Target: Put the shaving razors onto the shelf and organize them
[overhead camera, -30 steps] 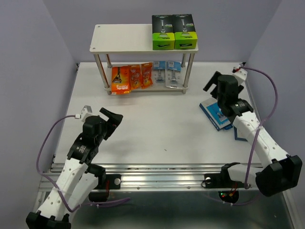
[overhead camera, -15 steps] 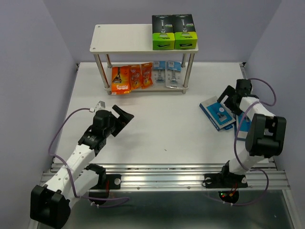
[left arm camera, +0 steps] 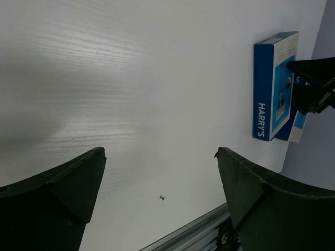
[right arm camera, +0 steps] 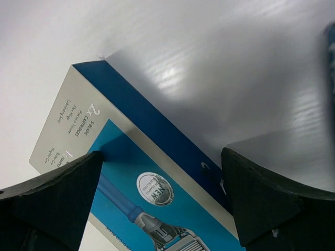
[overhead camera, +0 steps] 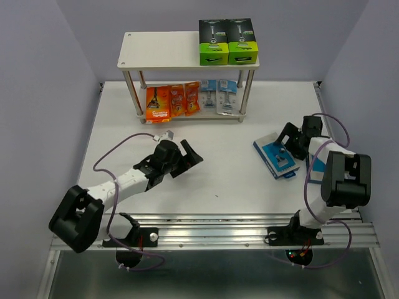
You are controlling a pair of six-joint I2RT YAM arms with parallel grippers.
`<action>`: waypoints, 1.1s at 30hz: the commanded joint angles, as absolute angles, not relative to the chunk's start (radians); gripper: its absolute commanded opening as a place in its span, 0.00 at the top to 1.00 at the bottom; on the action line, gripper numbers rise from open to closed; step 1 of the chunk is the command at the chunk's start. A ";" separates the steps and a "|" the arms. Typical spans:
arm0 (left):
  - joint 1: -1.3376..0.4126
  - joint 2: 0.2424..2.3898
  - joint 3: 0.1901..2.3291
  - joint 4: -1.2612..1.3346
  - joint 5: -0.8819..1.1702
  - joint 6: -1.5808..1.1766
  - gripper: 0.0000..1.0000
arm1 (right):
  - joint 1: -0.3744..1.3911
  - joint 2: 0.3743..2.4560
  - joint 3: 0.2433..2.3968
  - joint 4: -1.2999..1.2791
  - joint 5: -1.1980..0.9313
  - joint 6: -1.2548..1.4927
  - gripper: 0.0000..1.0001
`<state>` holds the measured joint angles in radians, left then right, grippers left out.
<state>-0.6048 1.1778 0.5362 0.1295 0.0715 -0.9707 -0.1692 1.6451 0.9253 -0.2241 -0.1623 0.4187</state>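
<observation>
step: pick-up of blue box, flat on table, well apart from shelf. right gripper poised at box, jaws spread, nothing gripped. left gripper spread, empty. next: slide box left along table to middle, between both open grippers.

- A white table fills the middle. Its top is matte, with soft pale glare in streaks (plainest in the 2 wrist views).
- 3 lavender walls close it in: the back wall, the left wall and the right wall, all plain and evenly lit.
- A small dark speck sits on the table near its front edge.
- A silver slotted aluminium rail runs along the table's near edge.
- Below the rail lies a dull grey-green surface, darker than everything above it.
</observation>
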 commanded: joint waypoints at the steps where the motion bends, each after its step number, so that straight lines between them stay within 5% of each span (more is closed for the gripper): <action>1: -0.661 1.317 0.687 0.276 0.087 -0.922 0.01 | -0.077 1.574 0.829 -0.207 -0.203 0.449 0.02; 15: -0.808 1.690 0.868 0.363 0.222 -0.934 0.03 | 0.259 1.352 0.615 -0.202 -0.023 1.023 0.16; 21: -0.813 1.802 0.939 0.365 0.230 -0.934 0.19 | 0.316 1.350 0.623 -0.150 -0.153 0.991 0.16; 28: -0.813 1.894 1.017 0.328 0.224 -0.911 0.51 | 0.348 1.350 0.560 -0.080 -0.261 1.014 0.30; 33: -0.810 1.939 1.111 0.237 0.180 -0.862 0.53 | 0.357 1.364 0.561 -0.072 -0.285 1.002 0.33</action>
<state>-0.7979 1.9057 1.0279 0.3027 0.2070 -0.9043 0.3233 1.3560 0.5739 -0.1219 -0.1848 0.9855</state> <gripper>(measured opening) 0.509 0.683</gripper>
